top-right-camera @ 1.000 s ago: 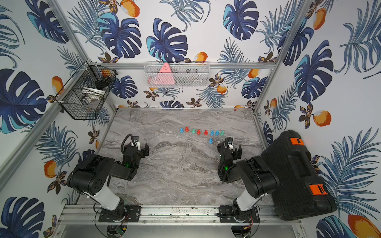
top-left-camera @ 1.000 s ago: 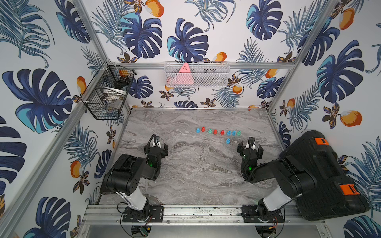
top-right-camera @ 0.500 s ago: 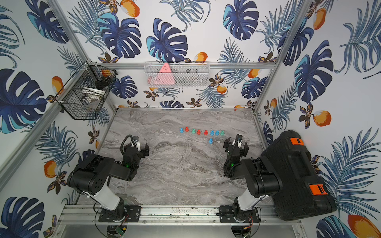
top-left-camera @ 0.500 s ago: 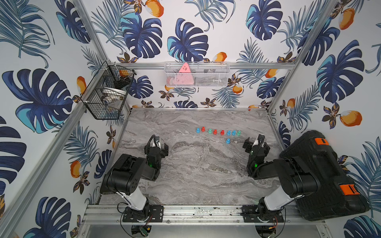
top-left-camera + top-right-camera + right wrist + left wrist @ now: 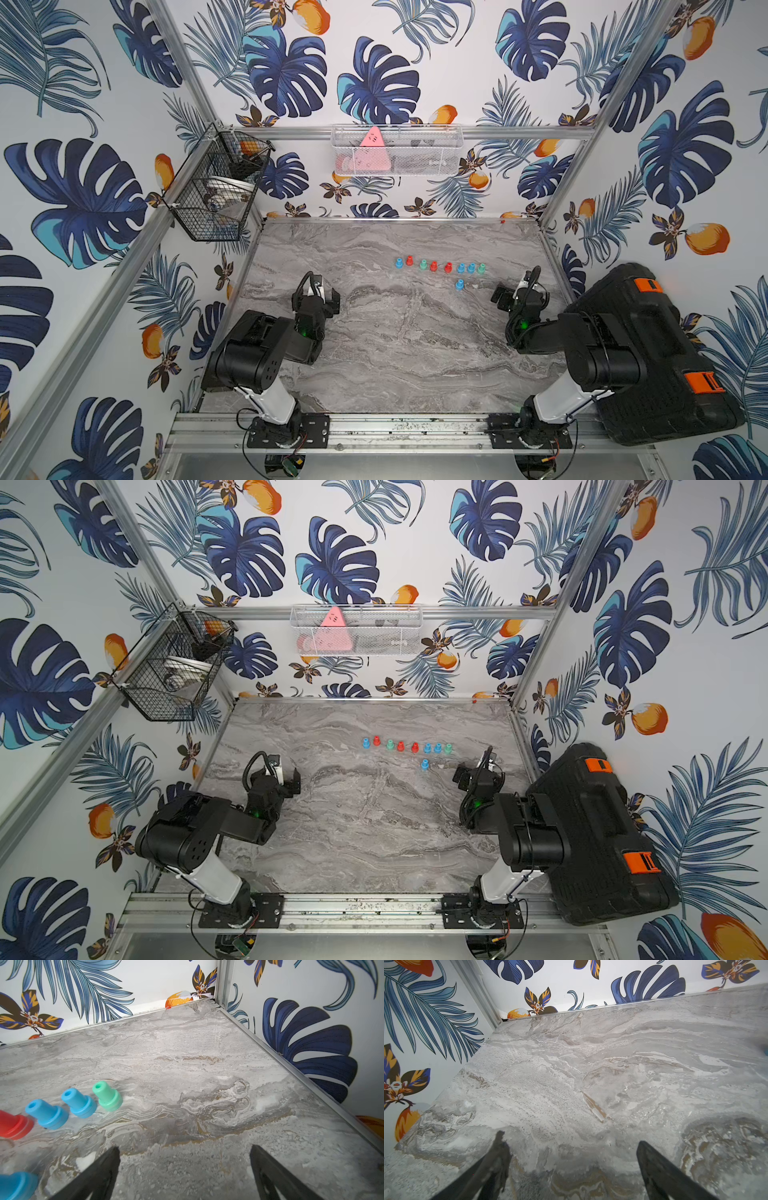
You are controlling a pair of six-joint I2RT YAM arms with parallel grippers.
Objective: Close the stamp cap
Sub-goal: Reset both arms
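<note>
Bimanual cell seen from the front rail. The left end effector and right end effector both hang spread and empty over the surface. The lone blue stamp stands just in front of the row of stamps, near the right arm. Whether its cap is seated is too small to tell.

Hazard: the stamps stand close together, so wide jaws coming in could topple a neighbour. A small cap could skid on the smooth stone or seat crooked.

Change: over the last second the right end effector swung from the lone stamp toward the side wall. The left arm and the stamps are unmoved.
</note>
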